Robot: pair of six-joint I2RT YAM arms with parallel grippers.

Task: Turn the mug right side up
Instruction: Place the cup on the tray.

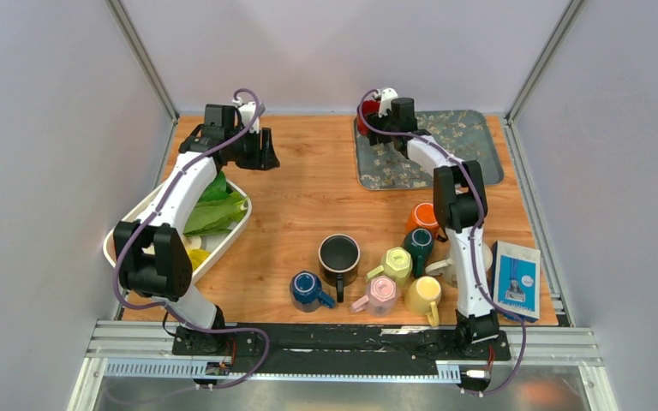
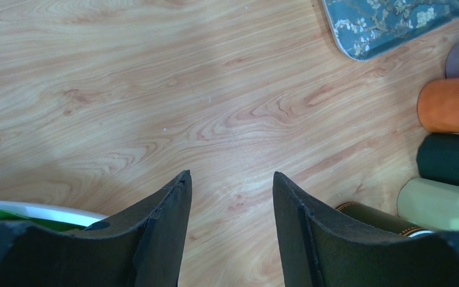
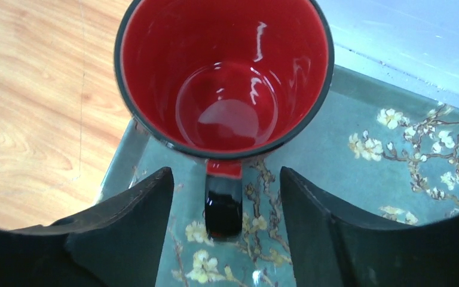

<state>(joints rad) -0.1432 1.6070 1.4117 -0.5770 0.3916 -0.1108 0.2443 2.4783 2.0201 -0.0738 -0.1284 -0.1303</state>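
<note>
A mug with a dark rim and red inside (image 3: 224,78) stands upright, mouth up, on the near-left corner of a teal flowered tray (image 3: 394,167). Its dark handle (image 3: 223,206) points toward my right gripper (image 3: 226,173), which is open; the handle lies between the two fingers with gaps on both sides. In the top view the mug (image 1: 367,110) is at the tray's (image 1: 471,137) far left corner, with the right gripper (image 1: 375,127) over it. My left gripper (image 2: 230,179) is open and empty over bare wood, at the far left (image 1: 266,158).
Several mugs cluster at the front centre: black (image 1: 339,257), blue (image 1: 307,289), pink (image 1: 379,294), yellow (image 1: 424,294), orange (image 1: 424,214). A white basin with green leaves (image 1: 214,214) sits at the left. A blue and white packet (image 1: 515,278) lies at the front right.
</note>
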